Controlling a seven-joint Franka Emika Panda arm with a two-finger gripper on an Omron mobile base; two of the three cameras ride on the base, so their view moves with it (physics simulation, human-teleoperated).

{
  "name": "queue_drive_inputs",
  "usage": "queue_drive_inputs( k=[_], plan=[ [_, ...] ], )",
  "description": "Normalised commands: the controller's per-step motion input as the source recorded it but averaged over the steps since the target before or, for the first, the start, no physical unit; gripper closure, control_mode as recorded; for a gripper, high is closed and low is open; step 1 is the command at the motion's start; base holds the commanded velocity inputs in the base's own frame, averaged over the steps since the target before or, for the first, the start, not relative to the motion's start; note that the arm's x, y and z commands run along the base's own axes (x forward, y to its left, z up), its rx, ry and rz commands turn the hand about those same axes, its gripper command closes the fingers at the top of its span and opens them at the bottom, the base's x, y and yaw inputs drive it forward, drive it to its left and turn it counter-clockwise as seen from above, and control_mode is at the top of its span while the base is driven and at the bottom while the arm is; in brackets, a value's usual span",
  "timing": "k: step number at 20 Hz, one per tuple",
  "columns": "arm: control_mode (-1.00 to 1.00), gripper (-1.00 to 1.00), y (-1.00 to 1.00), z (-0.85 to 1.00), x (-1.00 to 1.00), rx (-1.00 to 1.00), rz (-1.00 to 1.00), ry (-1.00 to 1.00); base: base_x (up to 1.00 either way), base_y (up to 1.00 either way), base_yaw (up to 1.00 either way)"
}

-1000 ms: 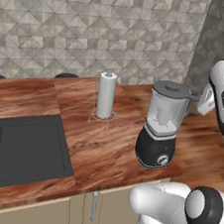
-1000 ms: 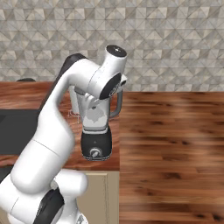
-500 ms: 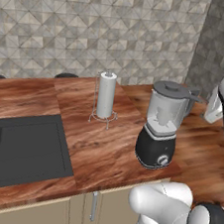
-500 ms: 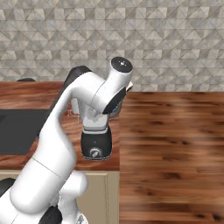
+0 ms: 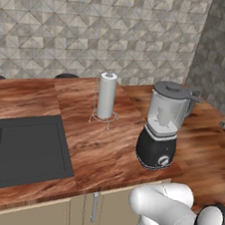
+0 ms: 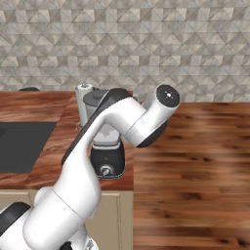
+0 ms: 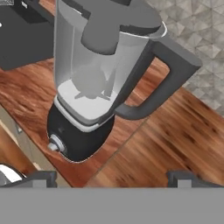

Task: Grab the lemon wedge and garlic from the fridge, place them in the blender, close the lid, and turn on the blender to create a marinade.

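Plainly, the blender (image 5: pixel 161 131) stands near the front edge of the wooden counter (image 5: pixel 104 153), close to the counter's corner. Its rounded black base carries a silver knob (image 5: pixel 164 161) on the front, and the clear grey-tinted jar above it has a dark side handle (image 7: pixel 168 83). The lid (image 5: pixel 171 89), a flat dark-grey disc with a raised centre, sits on top of the jar. In the hand view the blade hub at the jar's bottom shows faintly through the tinted wall; whether any small pieces lie inside cannot be made out.

The gripper (image 7: pixel 113 177) hangs beside the blender on its handle side, apart from it, with the two dark fingertips (image 7: pixel 41 178) spread wide and nothing between them.

In the right base view the white arm (image 6: pixel 112 127) crosses in front of the blender, hiding most of the jar and leaving the base and knob visible.

Behind and to the left of the blender stands a white paper-towel roll (image 5: pixel 106 95) on a wire stand. Further left a dark sink (image 5: pixel 19 147) is set into the counter, cut off by the frame edge.
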Motion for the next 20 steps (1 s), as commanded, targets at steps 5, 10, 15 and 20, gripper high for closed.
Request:
queue_drive_inputs(
  k=[5, 10, 15, 20],
  plan=[
    [-1.00, -1.00, 0.02, -0.03, -0.01, 0.04, 0.00, -0.06, 0.00, 0.00, 0.00],
    [-1.00, -1.00, 0.13, -0.11, -0.02, 0.10, 0.01, 0.00, 0.00, 0.00, 0.00],
    [-1.00, -1.00, 0.20, -0.21, -0.10, 0.11, 0.02, 0.00, 0.00, 0.00, 0.00],
    [-1.00, -1.00, 0.17, -0.16, -0.30, 0.09, 0.05, 0.08, 0.00, 0.00, 0.00]
  ],
)
